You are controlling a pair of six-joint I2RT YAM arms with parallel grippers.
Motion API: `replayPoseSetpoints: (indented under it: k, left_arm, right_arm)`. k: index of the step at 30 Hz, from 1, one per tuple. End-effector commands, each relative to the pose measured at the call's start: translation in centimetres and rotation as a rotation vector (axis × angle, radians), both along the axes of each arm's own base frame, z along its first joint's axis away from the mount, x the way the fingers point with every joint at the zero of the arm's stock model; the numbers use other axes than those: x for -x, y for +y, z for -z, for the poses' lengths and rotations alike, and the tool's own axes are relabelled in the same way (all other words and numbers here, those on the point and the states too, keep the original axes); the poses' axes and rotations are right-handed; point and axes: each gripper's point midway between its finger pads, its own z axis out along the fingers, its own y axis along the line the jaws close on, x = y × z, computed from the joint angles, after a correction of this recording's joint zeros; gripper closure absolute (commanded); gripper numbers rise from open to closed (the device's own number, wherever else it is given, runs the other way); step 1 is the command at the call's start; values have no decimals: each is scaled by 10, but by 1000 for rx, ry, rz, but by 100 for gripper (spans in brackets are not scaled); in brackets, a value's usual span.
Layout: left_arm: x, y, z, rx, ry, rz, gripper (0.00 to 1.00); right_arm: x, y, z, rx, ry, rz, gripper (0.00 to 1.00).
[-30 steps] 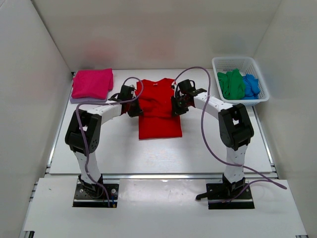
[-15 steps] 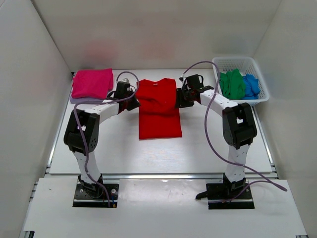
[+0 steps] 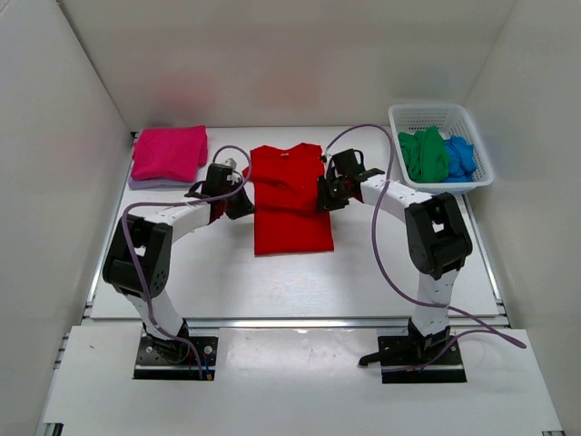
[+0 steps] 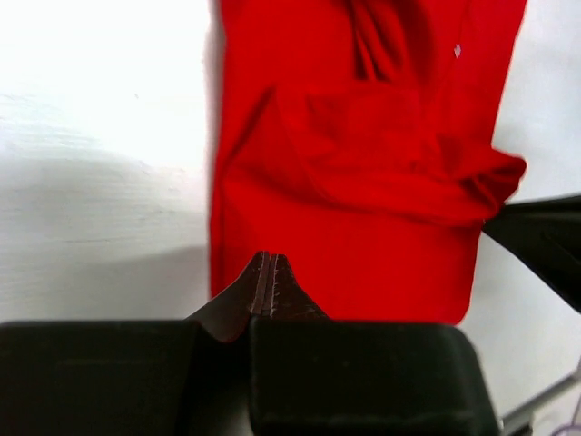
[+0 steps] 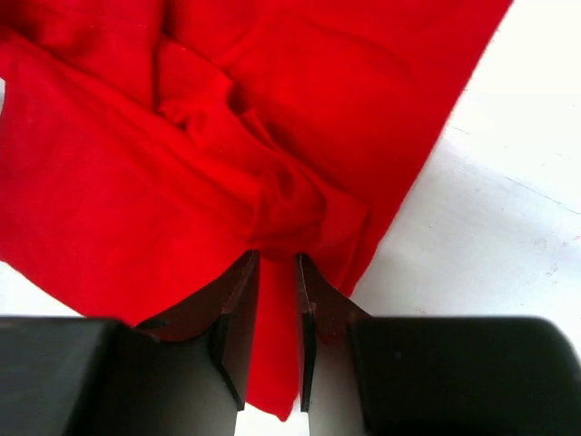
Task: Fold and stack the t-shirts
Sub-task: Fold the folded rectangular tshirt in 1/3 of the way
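A bright red t-shirt (image 3: 290, 213) lies flat in the middle of the table, sleeves bunched inward across its upper part. My left gripper (image 3: 238, 202) is at its left edge; in the left wrist view the gripper (image 4: 270, 258) is shut with nothing seen between the jaws, tips over the red cloth (image 4: 363, 182). My right gripper (image 3: 324, 194) is at the shirt's right edge; in the right wrist view the gripper (image 5: 277, 261) is slightly open at a bunched fold of the red shirt (image 5: 182, 136). A folded magenta-pink t-shirt (image 3: 169, 153) lies at the back left. Green (image 3: 424, 154) and blue (image 3: 459, 156) t-shirts sit crumpled in the basket.
The white mesh basket (image 3: 439, 113) stands at the back right against the right wall. White walls close in the table on the left, back and right. The right arm's black tip (image 4: 545, 241) shows in the left wrist view beyond the shirt.
Both grippers swung out toward the shirt's far corners, then came back toward me and inward onto the shirt's sides. The sleeve folds now lie bunched across the upper part.
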Motion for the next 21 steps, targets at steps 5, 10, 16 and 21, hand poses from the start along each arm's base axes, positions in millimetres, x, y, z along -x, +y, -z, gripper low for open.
replayPoseSetpoints:
  k: [5,10,16,21]
  left_arm:
    - [32,-15,-31,37,-45,107,98]
    - [58,-6,-21,4,-11,130,96]
    - [72,0,-15,-1,0,143,95]
    - [72,-2,-20,-3,-21,165,95]
  right_arm:
    - [-13,-13,-41,-23,-131,79,75]
    - [8,-6,-32,-37,-69,3,77]
    - [4,16,-13,-27,-43,-37,78]
    - [-22,17,-7,-24,-51,-6,79]
